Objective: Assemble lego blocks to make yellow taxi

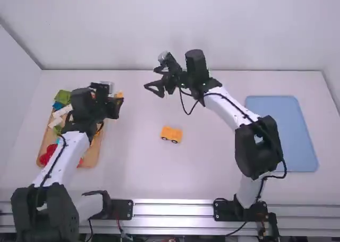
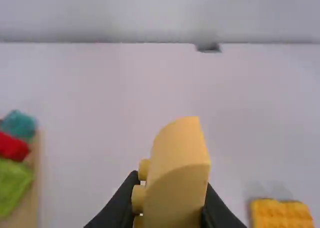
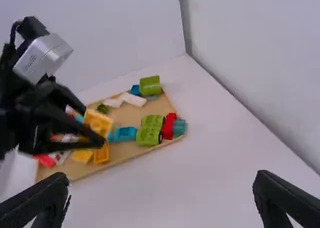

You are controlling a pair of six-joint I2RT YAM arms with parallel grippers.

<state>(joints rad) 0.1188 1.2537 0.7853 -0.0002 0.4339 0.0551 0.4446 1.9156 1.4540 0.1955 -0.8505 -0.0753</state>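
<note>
My left gripper (image 1: 117, 101) is above the right edge of the wooden tray, shut on a yellow block (image 1: 119, 94). In the left wrist view this yellow block (image 2: 177, 175) has a rounded top and studs facing sideways, clamped between the fingers of the left gripper (image 2: 170, 215). A yellow car base (image 1: 171, 134) with black wheels sits on the table's middle; its studded top (image 2: 281, 214) also shows in the left wrist view. Over the back middle of the table, my right gripper (image 1: 153, 88) is open; in its wrist view the right gripper (image 3: 161, 195) has nothing between its wide-spread fingers.
The wooden tray (image 1: 92, 156) at the left holds several red, green, blue, white and yellow blocks, partly under the left arm. A blue mat (image 1: 289, 130) lies at the right. The back wall (image 1: 133, 35) rises behind the table.
</note>
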